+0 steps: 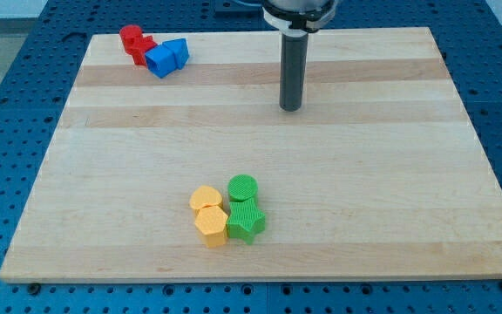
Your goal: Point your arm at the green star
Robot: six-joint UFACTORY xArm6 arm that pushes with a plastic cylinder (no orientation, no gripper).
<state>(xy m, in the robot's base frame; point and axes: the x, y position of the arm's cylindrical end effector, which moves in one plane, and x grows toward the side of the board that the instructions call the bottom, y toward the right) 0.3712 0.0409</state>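
The green star (246, 220) lies on the wooden board (364, 192) near the view's bottom, a little left of centre. It touches a green round block (243, 187) just above it and a yellow hexagon-like block (211, 226) to its left. A yellow heart-like block (205, 199) sits above that one. My tip (291, 108) stands on the board well above the green star and slightly to its right, with a wide gap of bare board between them.
A red block (135, 42) and a blue block (166, 58) lie together at the board's top left corner. The board rests on a blue perforated table (7, 105).
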